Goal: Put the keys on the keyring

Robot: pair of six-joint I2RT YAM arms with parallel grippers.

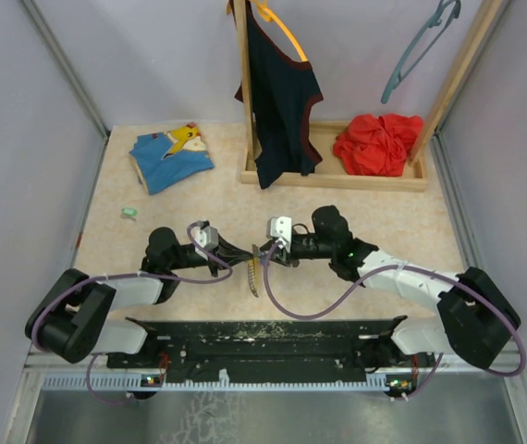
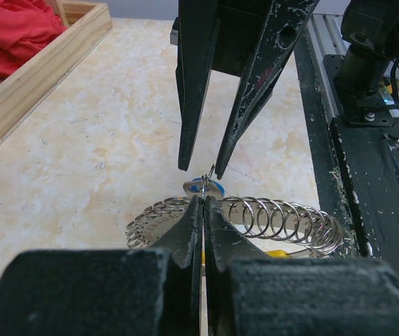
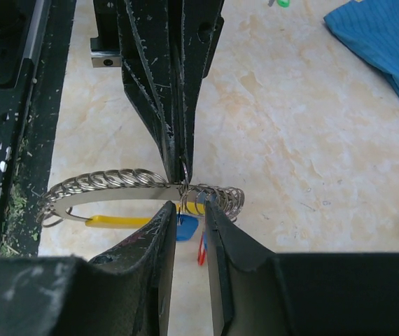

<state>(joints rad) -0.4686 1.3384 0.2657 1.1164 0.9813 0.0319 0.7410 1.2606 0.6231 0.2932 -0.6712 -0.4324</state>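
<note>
The only container in sight is the wooden tray at the far side of the table, forming the base of an upright rack. A crumpled red cloth lies heaped in its right part, and the hem of a dark top, hung from an orange hanger, drops to its left part. A teal hanger hangs bare over the right end. None of the task's things are in the tray. The keyring is held up over the near middle of the table, between the two arms, well apart from the tray. Its wire carries a crowd of small loops, with a yellow tag and a small red piece hanging under it. The left gripper has its fingers pressed tight together, pinching the ring's wire at the tips. The right gripper faces it tip to tip with its fingers a little apart and a clear gap between them. The blue key hangs in that gap just below the wire, close against one finger but not visibly clamped. Whether it is threaded onto the ring cannot be told. The green key lies alone on the table far to the left, near a folded blue shirt and well away from both grippers
</note>
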